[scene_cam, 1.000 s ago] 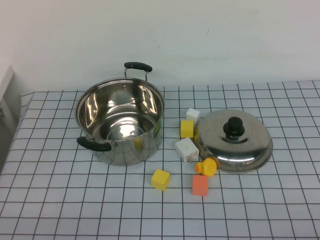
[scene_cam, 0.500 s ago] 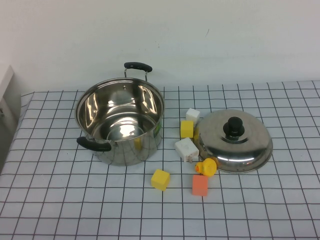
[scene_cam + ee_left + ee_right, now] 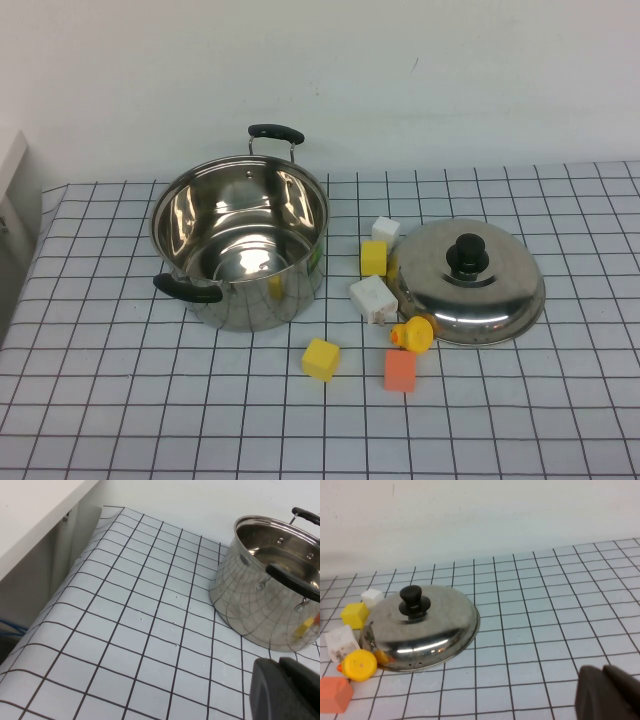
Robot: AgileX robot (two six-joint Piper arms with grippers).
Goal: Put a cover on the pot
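Pot (image 3: pixel 240 255): one, open, toward the bench's far left; one lid (image 3: pixel 468 281) lies right of it. Between them: two white blocks (image 3: pixel 374 298), two yellow blocks (image 3: pixel 321 359), one orange block (image 3: pixel 400 371), one yellow duck (image 3: pixel 414 334). Left gripper (image 3: pixel 287 690) and right gripper (image 3: pixel 607 695) barely show; I cannot tell their state.

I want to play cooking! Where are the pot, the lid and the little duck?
pot (image 3: pixel 240 250), high view, shiny inside wall.
lid (image 3: pixel 500 285), high view, steel dome beside the knob.
duck (image 3: pixel 415 333), high view, yellow body.

Bright even light, soft short shadows, glare inside the pot (image 3: pixel 240 245), blurred dark hand edges in wrist views
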